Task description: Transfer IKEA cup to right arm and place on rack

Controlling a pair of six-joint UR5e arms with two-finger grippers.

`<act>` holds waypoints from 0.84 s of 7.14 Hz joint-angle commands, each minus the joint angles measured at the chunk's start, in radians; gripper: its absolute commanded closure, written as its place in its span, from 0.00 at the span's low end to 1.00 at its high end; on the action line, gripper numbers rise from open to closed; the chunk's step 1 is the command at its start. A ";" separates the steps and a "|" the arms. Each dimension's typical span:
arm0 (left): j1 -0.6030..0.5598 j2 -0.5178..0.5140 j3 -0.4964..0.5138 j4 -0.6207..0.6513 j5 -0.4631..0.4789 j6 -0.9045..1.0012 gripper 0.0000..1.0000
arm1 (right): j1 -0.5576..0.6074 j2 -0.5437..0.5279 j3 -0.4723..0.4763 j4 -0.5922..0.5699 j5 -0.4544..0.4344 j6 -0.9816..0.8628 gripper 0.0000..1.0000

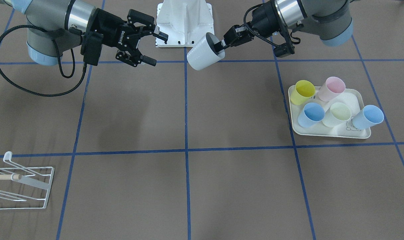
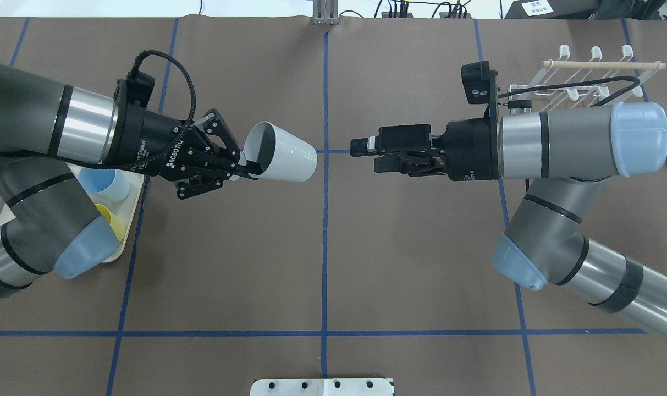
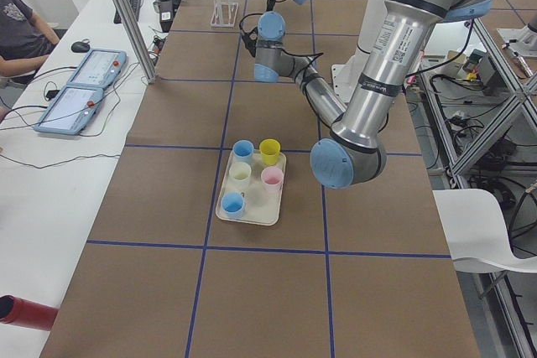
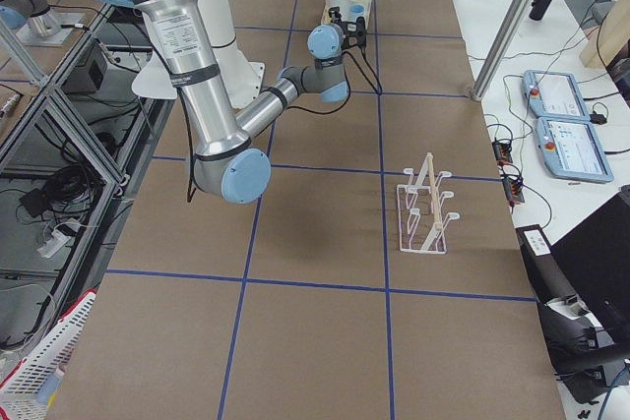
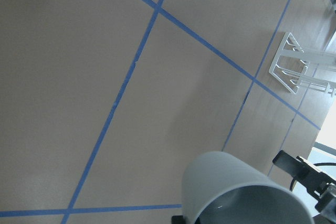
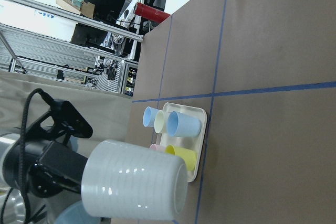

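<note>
— Where's the white ribbed plastic cup (image 2: 284,159)?
— Mid-air, sideways, its rim clenched by the left gripper (image 2: 249,168). The right gripper (image 2: 368,155), jaws spread, faces its base.
— Straddle the body squarely before the left lets go.

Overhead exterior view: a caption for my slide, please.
Left fingers pinch the white cup by its rim, facing the open right fingers.

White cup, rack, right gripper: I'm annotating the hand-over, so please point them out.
white cup (image 2: 284,158): overhead exterior, its outer side wall.
rack (image 2: 602,65): overhead exterior, its wooden rod.
right gripper (image 1: 157,49): exterior front-facing, midway between its open fingertips.
</note>
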 commanded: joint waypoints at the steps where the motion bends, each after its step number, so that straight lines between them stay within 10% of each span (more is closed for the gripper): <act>1: 0.002 0.000 0.063 -0.275 0.063 -0.248 1.00 | -0.069 0.044 -0.003 0.126 -0.131 0.141 0.04; 6: 0.008 0.004 0.058 -0.520 0.123 -0.518 1.00 | -0.114 0.075 -0.003 0.175 -0.235 0.214 0.06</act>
